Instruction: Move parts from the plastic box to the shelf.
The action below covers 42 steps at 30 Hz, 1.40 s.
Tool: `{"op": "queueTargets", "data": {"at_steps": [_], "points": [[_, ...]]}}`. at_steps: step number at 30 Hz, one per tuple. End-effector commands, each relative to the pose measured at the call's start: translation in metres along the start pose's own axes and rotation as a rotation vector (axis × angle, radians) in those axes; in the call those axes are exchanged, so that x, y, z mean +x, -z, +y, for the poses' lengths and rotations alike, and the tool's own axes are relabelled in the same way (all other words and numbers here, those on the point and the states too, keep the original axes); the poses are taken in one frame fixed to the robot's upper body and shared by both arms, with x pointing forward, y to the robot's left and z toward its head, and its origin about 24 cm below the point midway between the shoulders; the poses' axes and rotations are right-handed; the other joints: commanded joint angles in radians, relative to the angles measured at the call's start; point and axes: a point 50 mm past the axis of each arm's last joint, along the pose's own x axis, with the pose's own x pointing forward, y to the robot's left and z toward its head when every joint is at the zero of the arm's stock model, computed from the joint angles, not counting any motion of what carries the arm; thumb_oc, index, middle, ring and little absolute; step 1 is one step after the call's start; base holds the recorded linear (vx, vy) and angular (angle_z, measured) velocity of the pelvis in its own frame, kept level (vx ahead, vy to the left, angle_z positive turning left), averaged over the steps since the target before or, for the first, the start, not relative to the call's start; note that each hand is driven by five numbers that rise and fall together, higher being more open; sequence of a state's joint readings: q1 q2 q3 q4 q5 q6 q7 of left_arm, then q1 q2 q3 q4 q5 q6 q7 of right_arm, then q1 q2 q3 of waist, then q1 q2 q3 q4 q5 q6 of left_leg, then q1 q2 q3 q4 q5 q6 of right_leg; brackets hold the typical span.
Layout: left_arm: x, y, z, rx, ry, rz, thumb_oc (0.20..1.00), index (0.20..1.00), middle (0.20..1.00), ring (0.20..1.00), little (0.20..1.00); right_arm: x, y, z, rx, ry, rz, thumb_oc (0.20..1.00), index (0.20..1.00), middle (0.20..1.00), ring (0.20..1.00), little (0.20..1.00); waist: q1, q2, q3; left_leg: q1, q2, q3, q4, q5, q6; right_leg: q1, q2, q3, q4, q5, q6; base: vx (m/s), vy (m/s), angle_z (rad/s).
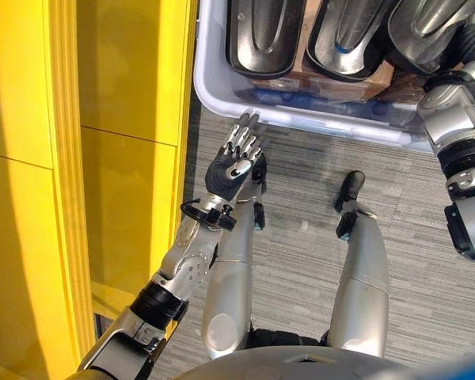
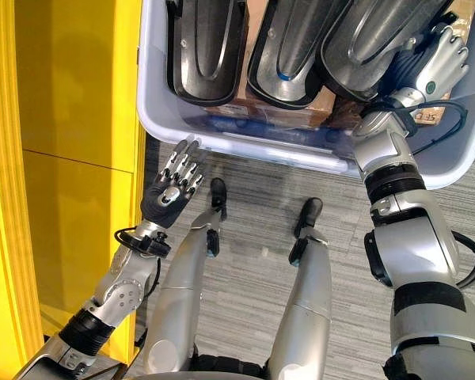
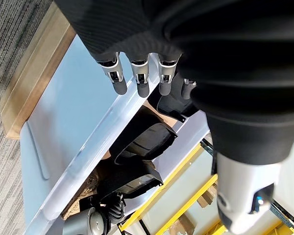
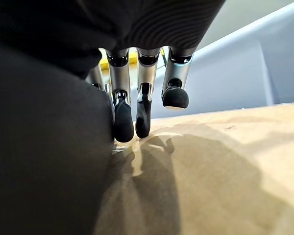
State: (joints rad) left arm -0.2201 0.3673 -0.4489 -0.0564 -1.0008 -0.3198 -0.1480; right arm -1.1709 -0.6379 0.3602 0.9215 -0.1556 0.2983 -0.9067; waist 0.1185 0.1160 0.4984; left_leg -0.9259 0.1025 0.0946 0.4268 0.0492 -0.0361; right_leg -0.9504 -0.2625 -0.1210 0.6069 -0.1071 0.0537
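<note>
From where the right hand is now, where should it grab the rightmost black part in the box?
Probably the raised rim of the rightmost black part, coming down from above on its right edge. The parts stand packed side by side in the plastic box, so only the rims are free. The right hand is already inside, over cardboard, fingers relaxed.

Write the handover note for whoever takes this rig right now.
Left hand: open, empty, raised just outside the near rim of the plastic box.
Right hand: reaching into the box beside the rightmost part; fingers hang over cardboard, nothing gripped.
Three dark parts lie side by side in the box.
Yellow shelf stands at the robot's left.
Left: grasp a part and move it to the shelf.
</note>
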Motion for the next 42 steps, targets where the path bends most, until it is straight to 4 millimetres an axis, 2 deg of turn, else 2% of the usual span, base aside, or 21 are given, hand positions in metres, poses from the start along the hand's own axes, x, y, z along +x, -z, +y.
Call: {"op": "queueTargets", "data": {"at_steps": [1,2,5,9,11,17,18,21,24,25,26,31,35,38,42], "points": [[0.003,-0.014,-0.017,0.027,0.107,-0.087,1.000,1.000,1.000,1.000,1.000,-0.024,0.029,0.019,-0.071,-0.100,0.002,0.200,0.200,0.200,0.200,0.200,0.031,0.056,0.022,0.022,-0.031,0.008,0.001,-0.107,0.013,0.063,0.034,-0.061,0.063,-0.093,-0.003,0.00,0.000,0.00],[0.003,-0.014,-0.017,0.027,0.107,-0.087,1.000,1.000,1.000,1.000,1.000,-0.024,0.029,0.019,-0.071,-0.100,0.002,0.200,0.200,0.200,0.200,0.200,0.031,0.056,0.022,0.022,-0.031,0.008,0.001,-0.107,0.013,0.063,0.034,-0.061,0.063,-0.093,-0.003,0.00,0.000,0.00],[0.001,-0.014,-0.017,0.024,0.110,-0.087,1.000,1.000,1.000,1.000,1.000,-0.021,0.002,0.009,0.029,0.009,-0.143,0.200,0.200,0.200,0.200,0.200,0.024,0.055,0.022,0.062,-0.029,0.013,-0.020,-0.104,0.013,0.099,0.037,-0.054,0.031,-0.085,-0.001,-0.01,0.003,-0.03],[-0.006,-0.015,-0.015,0.024,0.098,-0.085,1.000,1.000,1.000,1.000,1.000,-0.023,-0.033,-0.015,0.242,0.125,-0.296,0.200,0.200,0.200,0.200,0.200,0.003,0.042,0.022,0.156,-0.025,0.026,-0.058,-0.105,0.009,0.179,0.045,-0.044,-0.027,-0.076,0.000,-0.01,0.019,-0.11],[-0.011,-0.016,-0.012,0.027,0.090,-0.080,1.000,1.000,1.000,1.000,1.000,-0.027,-0.043,-0.029,0.336,0.165,-0.345,0.200,0.200,0.200,0.200,0.200,-0.011,0.030,0.022,0.216,-0.020,0.030,-0.077,-0.108,0.006,0.232,0.047,-0.035,-0.061,-0.069,0.001,0.00,0.007,-0.08],[-0.018,-0.016,-0.007,0.032,0.077,-0.060,1.000,1.000,1.000,1.000,1.000,-0.030,-0.052,-0.049,0.465,0.211,-0.360,0.200,0.200,0.200,0.200,0.200,-0.028,0.004,0.022,0.338,-0.013,0.029,-0.108,-0.117,-0.001,0.347,0.047,-0.021,-0.120,-0.059,0.007,0.00,-0.013,-0.06],[-0.018,-0.017,-0.005,0.032,0.080,-0.055,1.000,1.000,1.000,1.000,1.000,-0.028,-0.055,-0.055,0.487,0.218,-0.357,0.200,0.200,0.200,0.200,0.200,-0.028,0.000,0.022,0.356,-0.008,0.034,-0.123,-0.095,0.004,0.365,0.048,-0.027,-0.141,-0.034,0.000,-0.05,-0.016,-0.06],[-0.021,-0.014,-0.002,0.039,0.075,-0.032,1.000,1.000,1.000,1.000,1.000,-0.029,-0.052,-0.056,0.519,0.194,-0.318,0.200,0.200,0.200,0.200,0.200,-0.031,-0.012,0.022,0.443,-0.002,0.032,-0.157,-0.093,0.000,0.444,0.049,-0.023,-0.171,-0.032,0.005,0.02,-0.025,-0.08],[-0.021,-0.010,0.000,0.045,0.074,-0.013,1.000,1.000,1.000,1.000,1.000,-0.027,-0.039,-0.043,0.502,0.118,-0.224,0.200,0.200,0.200,0.200,0.200,-0.029,-0.019,0.022,0.519,0.006,0.029,-0.190,-0.089,-0.004,0.518,0.041,-0.031,-0.199,-0.029,0.012,0.05,-0.019,-0.04],[-0.020,-0.010,0.000,0.042,0.074,-0.008,1.000,1.000,1.000,1.000,1.000,-0.026,-0.032,-0.036,0.514,0.063,-0.160,0.357,0.357,0.357,0.357,0.357,-0.031,-0.018,0.022,0.531,0.008,0.026,-0.192,-0.089,-0.007,0.530,0.040,-0.031,-0.202,-0.028,0.014,0.05,0.005,0.02],[-0.020,-0.010,0.000,0.043,0.072,-0.008,1.000,1.000,1.000,1.000,1.000,-0.027,-0.029,-0.031,0.546,0.022,-0.115,1.000,1.000,1.000,1.000,1.000,-0.032,-0.017,0.022,0.537,0.009,0.026,-0.196,-0.087,-0.008,0.536,0.039,-0.030,-0.206,-0.026,0.014,0.04,0.020,0.01],[-0.012,-0.009,-0.003,0.043,0.053,-0.014,1.000,1.000,1.000,1.000,1.000,-0.044,-0.018,-0.001,0.577,-0.179,0.032,1.000,1.000,1.000,1.000,1.000,-0.041,-0.015,0.022,0.524,0.008,0.026,-0.195,-0.086,-0.005,0.515,0.031,-0.020,-0.202,-0.020,0.017,0.02,0.041,-0.02],[-0.007,-0.008,-0.004,0.044,0.037,-0.011,1.000,1.000,1.000,1.000,1.000,-0.067,0.000,0.030,0.694,-0.386,0.286,1.000,1.000,1.000,1.000,1.000,-0.038,-0.012,0.022,0.486,0.000,0.026,-0.191,-0.083,0.000,0.478,0.027,-0.020,-0.203,-0.009,0.019,0.03,0.067,0.00],[-0.003,-0.010,-0.007,0.061,0.043,-0.016,1.000,1.000,1.000,1.000,1.000,-0.076,0.002,0.041,0.692,-0.455,0.307,1.000,1.000,1.000,1.000,1.000,-0.032,-0.004,0.022,0.437,-0.011,0.031,-0.176,-0.080,0.006,0.435,0.021,-0.024,-0.191,-0.002,0.020,0.05,0.114,0.05],[0.002,-0.015,-0.010,0.056,0.036,-0.031,1.000,1.000,1.000,1.000,1.000,-0.069,-0.002,0.043,0.623,-0.463,0.275,1.000,1.000,1.000,1.000,1.000,-0.015,0.011,0.022,0.342,-0.036,0.039,-0.136,-0.083,0.020,0.359,0.019,-0.034,-0.161,0.002,0.020,0.07,0.163,0.14]]}}
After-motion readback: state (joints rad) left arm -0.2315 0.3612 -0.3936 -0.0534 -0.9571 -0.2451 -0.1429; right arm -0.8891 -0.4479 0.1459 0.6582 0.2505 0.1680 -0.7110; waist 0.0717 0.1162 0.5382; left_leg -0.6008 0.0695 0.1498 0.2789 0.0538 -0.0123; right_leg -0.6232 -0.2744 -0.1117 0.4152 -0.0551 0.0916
